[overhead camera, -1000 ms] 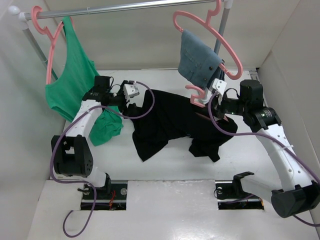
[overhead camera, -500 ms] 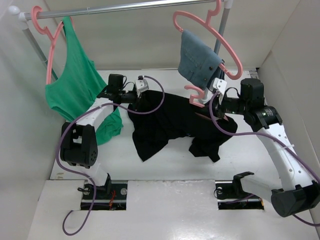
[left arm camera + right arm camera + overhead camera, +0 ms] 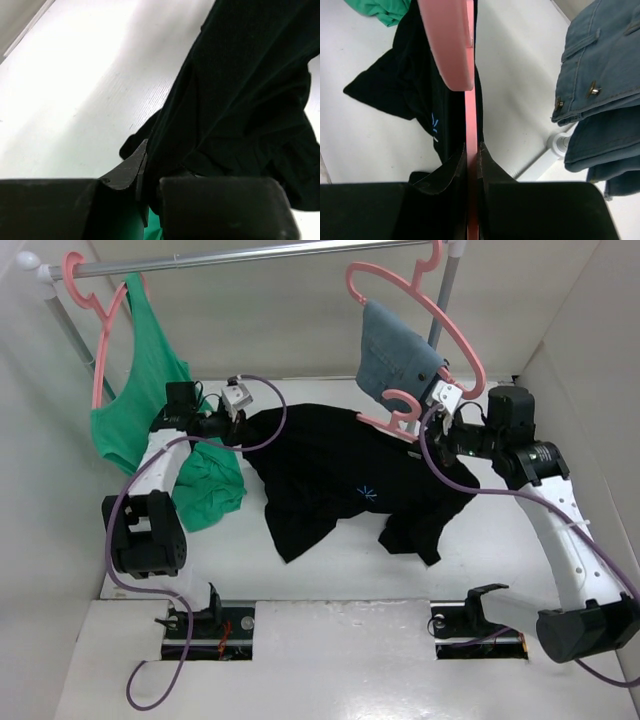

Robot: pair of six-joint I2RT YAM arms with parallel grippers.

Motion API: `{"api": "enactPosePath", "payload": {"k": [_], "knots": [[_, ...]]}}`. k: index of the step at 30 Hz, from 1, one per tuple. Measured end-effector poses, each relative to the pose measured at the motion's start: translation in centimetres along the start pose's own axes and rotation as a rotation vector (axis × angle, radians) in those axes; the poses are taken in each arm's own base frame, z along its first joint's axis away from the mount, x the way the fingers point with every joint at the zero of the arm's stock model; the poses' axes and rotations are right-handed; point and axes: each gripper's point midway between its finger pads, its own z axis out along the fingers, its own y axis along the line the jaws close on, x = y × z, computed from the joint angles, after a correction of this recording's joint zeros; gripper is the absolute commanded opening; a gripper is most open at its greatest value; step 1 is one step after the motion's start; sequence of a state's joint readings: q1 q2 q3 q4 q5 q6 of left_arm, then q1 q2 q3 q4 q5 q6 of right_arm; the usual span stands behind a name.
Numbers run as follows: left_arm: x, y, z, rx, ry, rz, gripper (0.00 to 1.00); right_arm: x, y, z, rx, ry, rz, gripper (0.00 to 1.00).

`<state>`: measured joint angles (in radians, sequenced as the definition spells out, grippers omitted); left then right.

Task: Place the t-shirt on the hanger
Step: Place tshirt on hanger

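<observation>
Overhead, the black t-shirt [image 3: 340, 475] is lying spread across the white table [image 3: 330, 575], its blue starburst mark [image 3: 367, 492] facing up. The left gripper [image 3: 240, 420] is holding the shirt's far-left edge raised off the table, just beside the green top [image 3: 140, 390] hanging from the rail [image 3: 250, 254]. The right gripper [image 3: 428, 422] is gripping the pink hanger [image 3: 393, 408] at the shirt's far-right edge, below the hanging blue-grey garment [image 3: 398, 358]; the hanger's lower part is showing against the black cloth. From the left wrist, the left gripper [image 3: 147, 187] is pinching a fold of the t-shirt [image 3: 240, 90], fingers [image 3: 125, 172] pressing together on the cloth. From the right wrist, the right gripper [image 3: 471, 165] is clamping tight on the hanger [image 3: 449, 45], its thin bar running straight up between the fingers [image 3: 445, 172], with the t-shirt [image 3: 405, 85] lying directly behind it.
</observation>
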<state>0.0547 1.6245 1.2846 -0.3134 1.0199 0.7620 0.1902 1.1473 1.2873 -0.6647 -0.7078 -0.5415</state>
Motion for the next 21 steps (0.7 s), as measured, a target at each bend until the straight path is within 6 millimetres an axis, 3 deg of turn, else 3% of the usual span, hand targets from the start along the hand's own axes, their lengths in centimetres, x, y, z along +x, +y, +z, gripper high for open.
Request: {"api": "enactPosePath", "payload": {"k": [6, 13, 21], "knots": [[0.6, 0.3, -0.9, -0.04, 0.05, 0.021, 0.0, -1.8, -0.2, -1.2, 0.022, -0.003, -0.011, 0.0], [2.8, 0.9, -2.2, -0.082, 0.09, 0.011, 0.0, -3.6, -0.3, -3.4, 0.07, 0.018, -0.02, 0.0], [2.8, -0.4, -2.6, -0.028, 0.091, 0.104, 0.0, -6.1, 0.6, -5.4, 0.078, 0.008, -0.035, 0.0]]}}
